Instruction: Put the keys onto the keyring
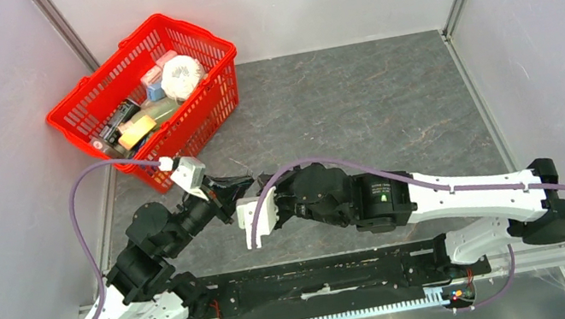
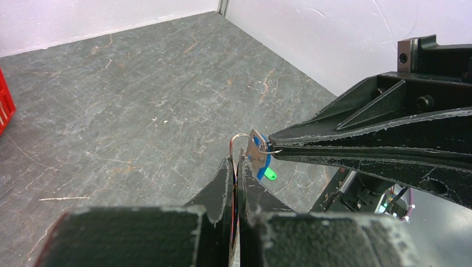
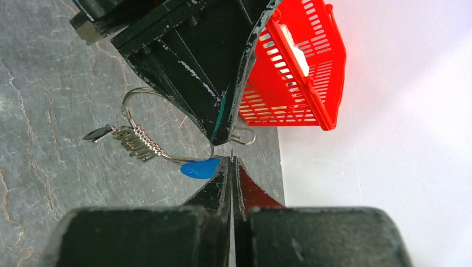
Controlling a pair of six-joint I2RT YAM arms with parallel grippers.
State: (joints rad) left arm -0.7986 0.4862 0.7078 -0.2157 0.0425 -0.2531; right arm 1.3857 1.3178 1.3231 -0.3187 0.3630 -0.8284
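The keyring (image 3: 127,98), a thin silver wire loop, is held in the air between both grippers, above the near left part of the surface (image 1: 356,104). The surface is a dark grey sheet with pale stone-like veins. The left gripper (image 2: 238,164) has black fingers with scuffed, chipped edges. They are pressed together on the wire, which runs down into the seam between them. The right gripper (image 3: 231,161) is also squeezed tight, with a fine wire end poking up from its tips. Whether it pinches a key as well cannot be told. The two sets of tips meet almost nose to nose at an angle. Small metal clips (image 3: 138,143) are strung on the wire in a tight stack like a coil, with one dark flat blade sticking out at the end. A rounded blue head (image 3: 200,167) of smooth plastic lies just beside a right finger. In the left wrist view, a flat silver key (image 2: 256,149) sits at the right gripper's tip, with a green head (image 2: 271,175) below it. The left gripper's broad fingers hide part of the loop from the right wrist. From above, the wrists cover the ring and keys entirely. A red plastic mesh basket (image 1: 203,116) of packaged goods stands at the far left, near the left wrist.
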